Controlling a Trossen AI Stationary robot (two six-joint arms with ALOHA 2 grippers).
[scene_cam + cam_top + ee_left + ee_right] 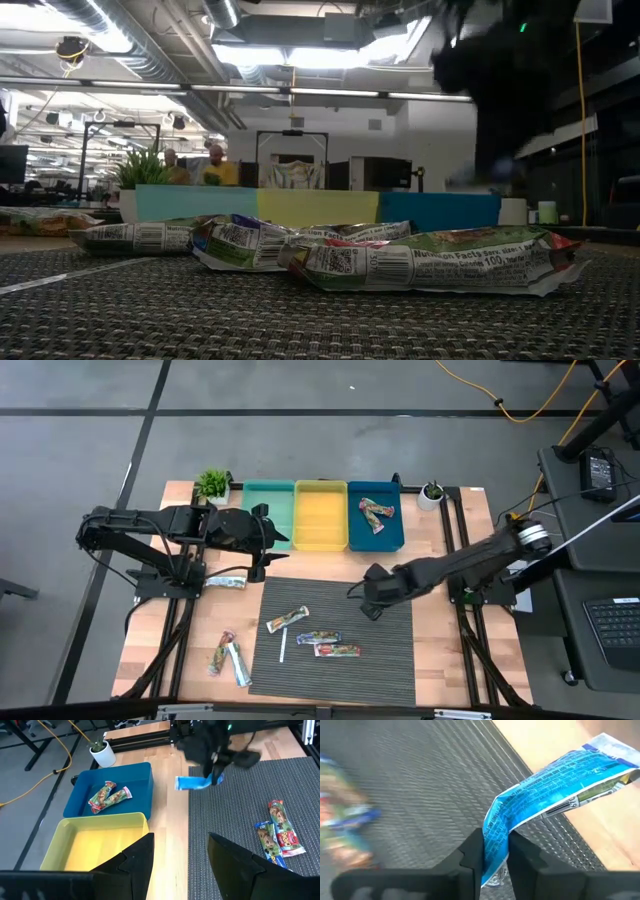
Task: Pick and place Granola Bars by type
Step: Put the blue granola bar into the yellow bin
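My right gripper [374, 600] hangs over the far part of the striped mat, shut on a blue-wrapped granola bar [194, 783]. Three more bars [318, 637] lie flat on the mat, beside a thin white stick [283, 646]. Three others lie on the wood to the left [228, 658], one of them silvery [225, 582]. Two multicoloured bars [376, 513] lie in the blue tray [390, 540]. My left gripper [180, 865] is open and empty, above the near rim of the teal tray. My right gripper pinches the blue bar by one end of its wrapper [495, 845] between its two fingers, coming from above. The rest of the bar juts out sideways to its free end [607, 750], bent near the fingers. The bar is lifted clear, above the mat's far edge.
A teal tray [268, 513] stands left of the yellow one along the far edge. A small plant [212, 483] and a white pot [431, 494] flank the trays. People are in the room beyond the table [215, 165].
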